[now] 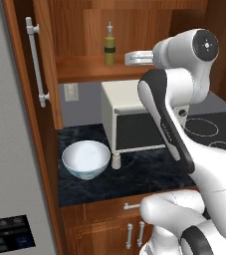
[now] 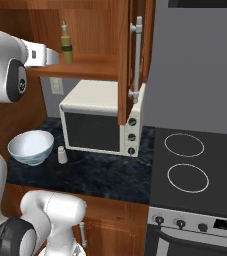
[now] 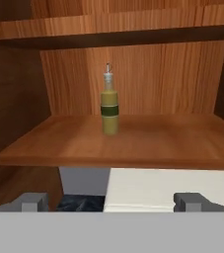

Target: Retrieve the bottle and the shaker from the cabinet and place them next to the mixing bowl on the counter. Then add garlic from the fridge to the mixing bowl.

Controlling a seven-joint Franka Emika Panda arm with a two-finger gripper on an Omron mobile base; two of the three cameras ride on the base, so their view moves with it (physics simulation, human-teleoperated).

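Observation:
An olive-green bottle (image 1: pixel 109 47) (image 2: pixel 66 46) (image 3: pixel 110 107) with a dark band and a thin spout stands upright on the lower cabinet shelf (image 3: pixel 133 141). My gripper (image 1: pixel 128 58) (image 2: pixel 56 56) (image 3: pixel 111 201) hovers level with the shelf's front edge, short of the bottle, open and holding nothing. The small white shaker (image 1: pixel 116 161) (image 2: pixel 62 155) stands on the dark counter just right of the white mixing bowl (image 1: pixel 85 159) (image 2: pixel 31 147). The garlic is out of view.
A white microwave (image 1: pixel 129 117) (image 2: pixel 100 120) sits under the shelf. Both cabinet doors (image 1: pixel 42 64) (image 2: pixel 132 60) hang open beside the gripper. The grey fridge (image 1: pixel 5 149) stands at the left, and a black stove top (image 2: pixel 190 165) at the right.

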